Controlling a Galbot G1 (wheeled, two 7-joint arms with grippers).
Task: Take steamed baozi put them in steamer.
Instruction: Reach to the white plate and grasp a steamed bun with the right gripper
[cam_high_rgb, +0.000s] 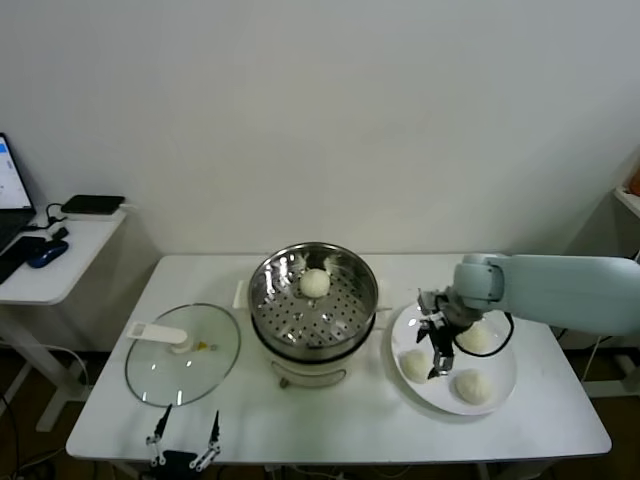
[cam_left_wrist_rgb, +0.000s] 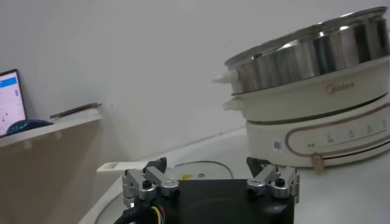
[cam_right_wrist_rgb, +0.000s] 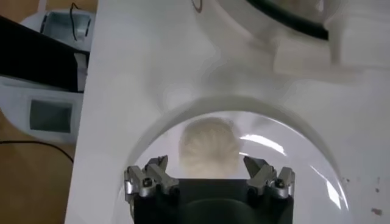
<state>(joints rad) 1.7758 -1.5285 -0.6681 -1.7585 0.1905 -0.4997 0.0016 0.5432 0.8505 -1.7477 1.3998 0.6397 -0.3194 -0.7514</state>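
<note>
One bao (cam_high_rgb: 315, 283) already sat in the steamer (cam_high_rgb: 266, 305), toward its far side, so the job looked part done. Three baozi were left on the plate (cam_high_rgb: 503, 387), which lay just right of the steamer, close enough for a short carry. Of these, one bun (cam_high_rgb: 413, 364) lay on the plate's steamer side, one (cam_high_rgb: 474, 386) at its near edge, and one (cam_high_rgb: 478, 338) at its far side, partly behind the arm. The lid (cam_high_rgb: 182, 355) lay flat on the tabletop (cam_high_rgb: 340, 425) left of the steamer, off the pot so the basket was open for loading.

The right tool (cam_high_rgb: 440, 352) hung over the plate, pointing down, between the steamer-side bun and the far one. Its jaws stood wide apart and held nothing. In the right wrist view a bun (cam_right_wrist_rgb: 207, 148) lay between the spread fingers (cam_right_wrist_rgb: 149, 179) and a little beyond the tips, with no contact visible. This looked like the line-up for the next pick, wide open to clear the soft dough. Next it likely needed to drop lower and close gently; too hard a squeeze could dent the bun.

The left tool (cam_high_rgb: 184, 443) was parked at the near tabletop edge, in front of the lid, well left of the steamer. Its jaws were apart and empty, clear of the working side.
</note>
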